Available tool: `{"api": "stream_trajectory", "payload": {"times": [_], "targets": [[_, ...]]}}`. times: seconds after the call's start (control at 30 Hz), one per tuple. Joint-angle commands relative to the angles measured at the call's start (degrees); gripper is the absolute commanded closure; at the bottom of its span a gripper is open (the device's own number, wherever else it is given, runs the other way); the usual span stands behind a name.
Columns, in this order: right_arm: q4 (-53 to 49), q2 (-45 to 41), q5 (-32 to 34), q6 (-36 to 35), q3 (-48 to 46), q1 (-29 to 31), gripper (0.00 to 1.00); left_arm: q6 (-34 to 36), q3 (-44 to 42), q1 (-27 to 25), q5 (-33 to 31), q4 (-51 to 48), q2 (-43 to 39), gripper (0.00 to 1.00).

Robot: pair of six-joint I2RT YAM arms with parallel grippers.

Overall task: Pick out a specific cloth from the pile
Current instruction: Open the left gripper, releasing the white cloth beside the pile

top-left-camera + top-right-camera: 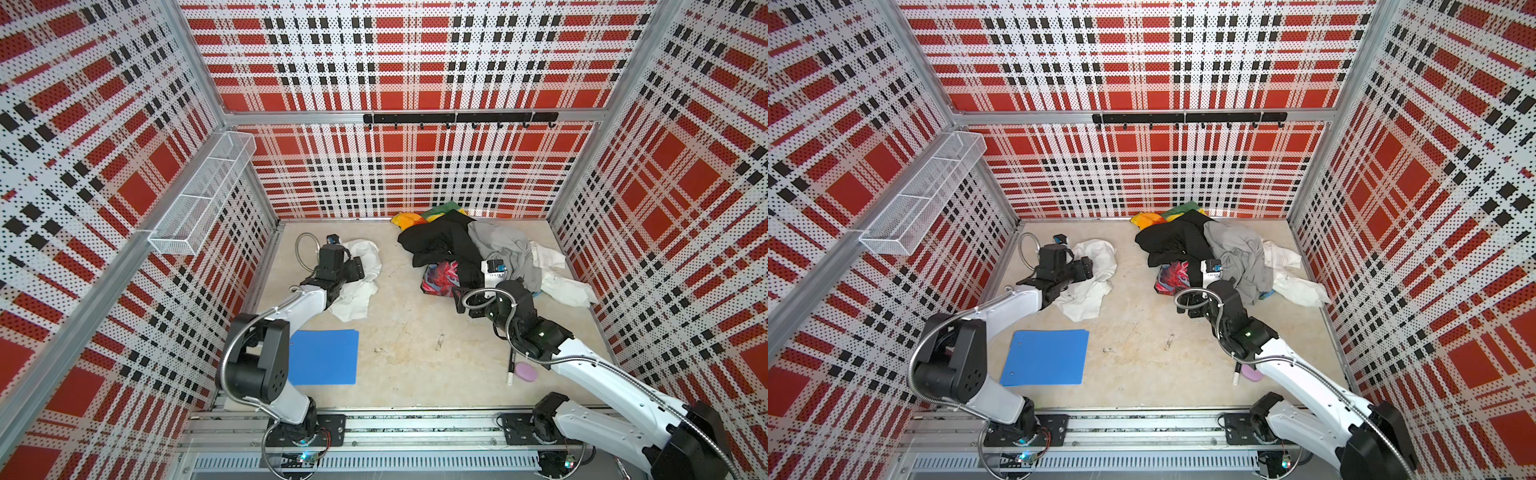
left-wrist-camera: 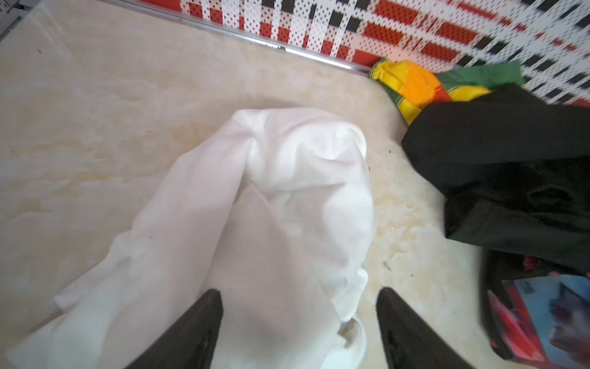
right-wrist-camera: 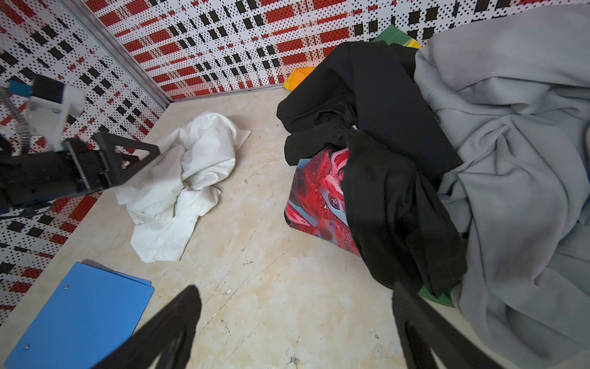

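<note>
L claw spread over white cloth, prob. not touching.

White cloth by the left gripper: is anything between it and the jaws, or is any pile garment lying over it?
Nothing visible. The left gripper hangs open over the white cloth, and bare table separates that cloth from the pile.

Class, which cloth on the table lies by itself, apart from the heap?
The white cloth by the left gripper: it lies alone on bare table, while the black garment, grey garment and the rest overlap in the pile.
</note>
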Motion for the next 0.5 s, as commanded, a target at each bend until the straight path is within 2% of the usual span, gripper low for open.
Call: {"api": "stream_trajectory", "payload": {"times": [0.0,0.1,0.27,0.47], "targets": [[1.4,-1.74,0.47,-0.19,0.12,0.23,0.0,0.9,3.66,-2.09,-5.15,-6.55,4.77,0.23],[1.14,-2.12,0.72,-0.26,-0.09,0.29,0.0,-0.84,6.08,-2.01,-5.28,-9.43,8.36,0.28],[1.12,-1.75,0.91,-0.39,-0.25,0.31,0.0,-0.78,10.19,-1.78,-6.93,-12.42,13.74,0.27],[1.04,-2.36,1.07,-0.19,-0.94,0.3,0.0,-0.9,14.54,1.27,-3.84,-12.69,18.62,0.27]]}}
